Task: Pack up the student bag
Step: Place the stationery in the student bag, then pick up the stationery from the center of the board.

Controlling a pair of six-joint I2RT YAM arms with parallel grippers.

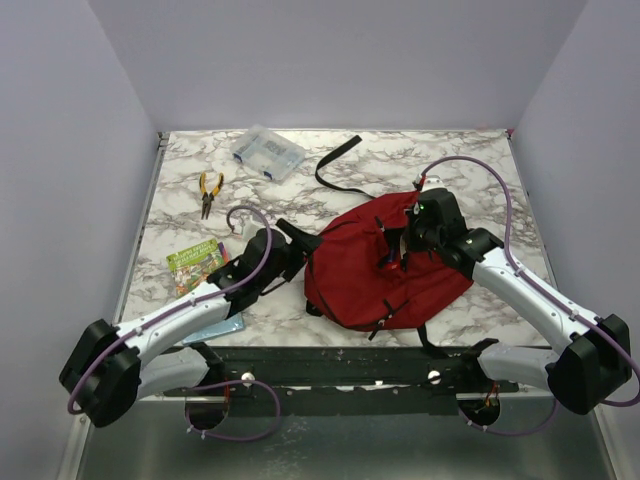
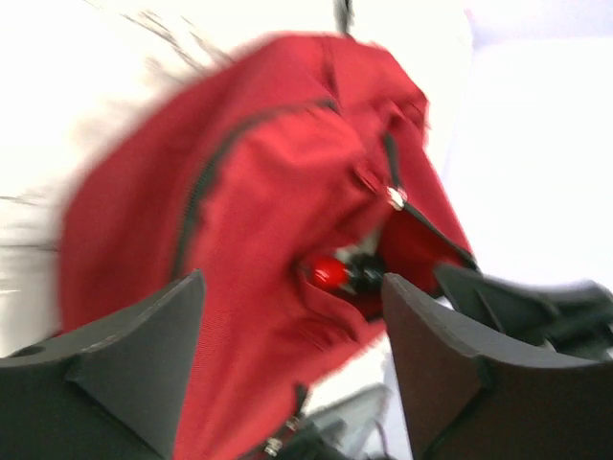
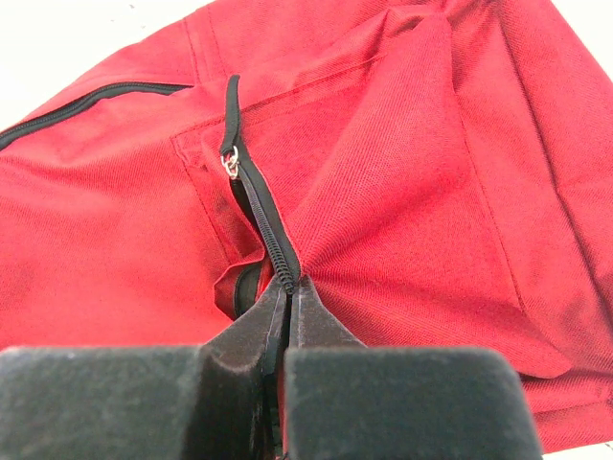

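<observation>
The student bag (image 1: 375, 270), dark red with black straps, lies flat in the middle of the table. My right gripper (image 1: 405, 247) is over its upper right part. The right wrist view shows that gripper (image 3: 290, 287) shut on the fabric edge beside the black zip (image 3: 261, 216) of a front pocket, which it pulls up into a ridge. My left gripper (image 1: 292, 250) is at the bag's left edge. The blurred left wrist view shows its jaws (image 2: 292, 326) wide apart and open, with the bag (image 2: 259, 192) just beyond them. A small shiny red thing (image 2: 330, 273) shows at the pocket mouth.
A clear plastic box (image 1: 266, 152) stands at the back. Yellow-handled pliers (image 1: 209, 192) lie at the back left. A green booklet (image 1: 196, 263) lies beside the left arm. A black strap (image 1: 335, 170) trails toward the back.
</observation>
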